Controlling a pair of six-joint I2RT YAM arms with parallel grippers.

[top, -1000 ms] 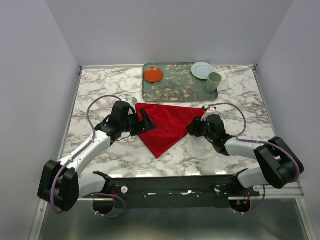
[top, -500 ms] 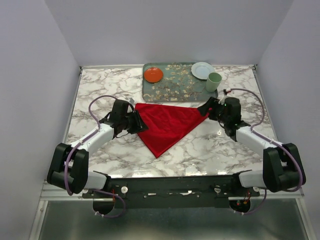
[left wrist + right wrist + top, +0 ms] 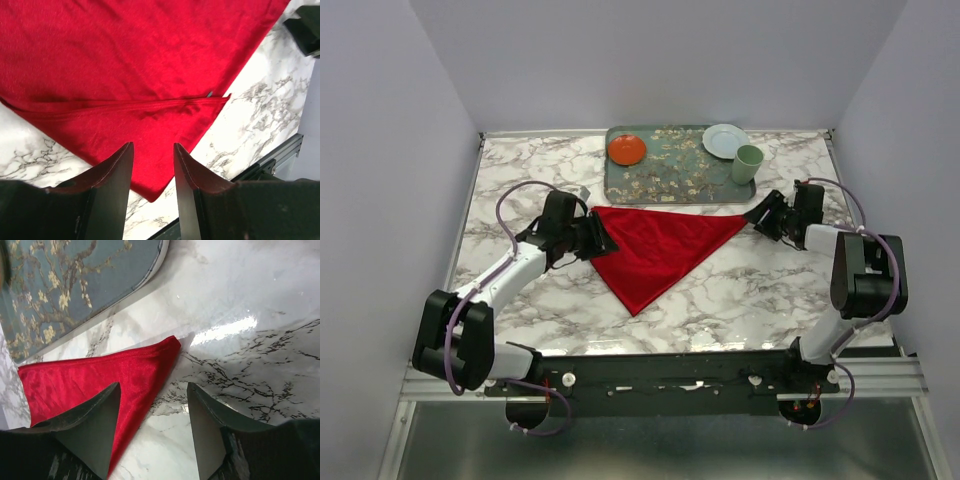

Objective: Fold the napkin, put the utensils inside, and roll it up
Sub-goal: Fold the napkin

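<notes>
The red napkin (image 3: 655,250) lies flat on the marble table as a triangle, its point toward the arms. My left gripper (image 3: 599,241) is open over its left corner; in the left wrist view (image 3: 153,152) cloth (image 3: 140,55) fills the space ahead. A long ridge crosses the cloth there, and a tiny teal utensil tip (image 3: 209,93) peeps out at its end; the rest of the utensils is hidden. My right gripper (image 3: 758,217) is open and empty just beyond the napkin's right corner (image 3: 167,345), its jaws (image 3: 154,392) standing either side of the cloth's edge.
The flowered tray (image 3: 680,185) stands behind the napkin and holds an orange-red plate (image 3: 627,150), a white plate (image 3: 724,140) and a pale green cup (image 3: 748,163). The tray's edge (image 3: 75,285) shows in the right wrist view. White walls enclose the table.
My right gripper has moved right and away from me, drawing the napkin's right corner out to a point, and now stands open past it. My left gripper has shifted slightly left and back.
</notes>
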